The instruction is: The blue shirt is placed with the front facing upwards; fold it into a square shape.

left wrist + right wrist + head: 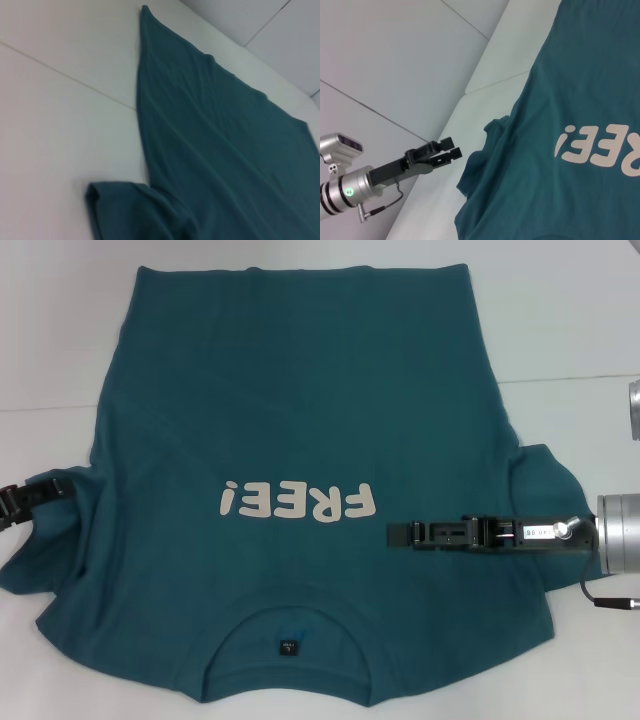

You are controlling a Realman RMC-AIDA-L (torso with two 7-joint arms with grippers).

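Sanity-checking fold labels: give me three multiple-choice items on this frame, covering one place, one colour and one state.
1. Where is the right claw relative to the shirt? A) off it B) over it, beside the lettering C) at its hem
2. Lettering colour? A) cream B) red C) black
3. Shirt state? A) halved B) balled up C) spread out, front up

B: its tip ends next to the print. A: the letters are cream. C: print and neck label show, no fold.
The left claw is by the left sleeve.
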